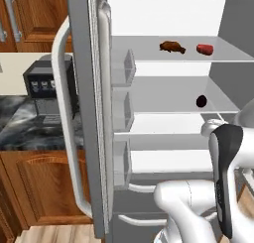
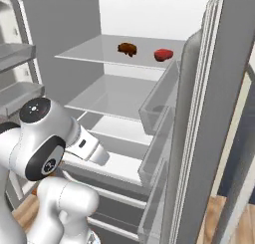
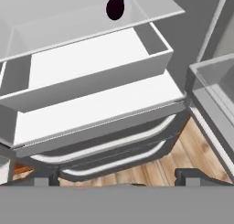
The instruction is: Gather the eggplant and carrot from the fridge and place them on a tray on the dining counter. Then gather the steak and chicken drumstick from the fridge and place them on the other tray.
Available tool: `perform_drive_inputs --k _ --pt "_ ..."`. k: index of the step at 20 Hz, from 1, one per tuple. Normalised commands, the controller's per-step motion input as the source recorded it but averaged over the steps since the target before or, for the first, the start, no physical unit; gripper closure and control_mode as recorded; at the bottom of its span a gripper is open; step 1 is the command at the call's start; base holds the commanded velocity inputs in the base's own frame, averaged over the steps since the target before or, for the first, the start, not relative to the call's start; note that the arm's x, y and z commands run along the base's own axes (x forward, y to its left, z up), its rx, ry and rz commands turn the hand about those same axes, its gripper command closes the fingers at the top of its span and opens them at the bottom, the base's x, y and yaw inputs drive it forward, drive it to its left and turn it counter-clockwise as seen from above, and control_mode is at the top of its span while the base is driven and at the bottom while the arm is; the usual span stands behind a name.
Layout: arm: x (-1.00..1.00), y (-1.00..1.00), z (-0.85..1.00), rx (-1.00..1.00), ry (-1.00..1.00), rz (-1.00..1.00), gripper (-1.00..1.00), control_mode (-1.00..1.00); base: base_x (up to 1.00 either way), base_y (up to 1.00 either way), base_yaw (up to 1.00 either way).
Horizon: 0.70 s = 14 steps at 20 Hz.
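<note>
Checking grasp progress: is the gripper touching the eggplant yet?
Apart. In the hand view the gripper has its open fingertips at the bottom, while the eggplant sits far off on a fridge shelf, with drawers between them.

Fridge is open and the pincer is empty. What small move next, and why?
Probably raise and push the hand toward the eggplant on the middle shelf: the pincer is open and low, level with the fridge's drawers, with the eggplant above and beyond it.
</note>
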Motion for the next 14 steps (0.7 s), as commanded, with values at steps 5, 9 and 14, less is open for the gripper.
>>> perform_drive_inputs --k 5,9,14 --pt "0.00 0.00 0.00 0.00 0.00 0.00 -1.00 1.00 0.56 0.01 -0.19" --pt "0.00 0.00 0.00 0.00 0.00 0.00 -1.00 1.00 0.50 0.02 -0.26" --pt "0.00 0.00 0.00 0.00 0.00 0.00 -1.00 1.00 0.44 0.04 -0.29"
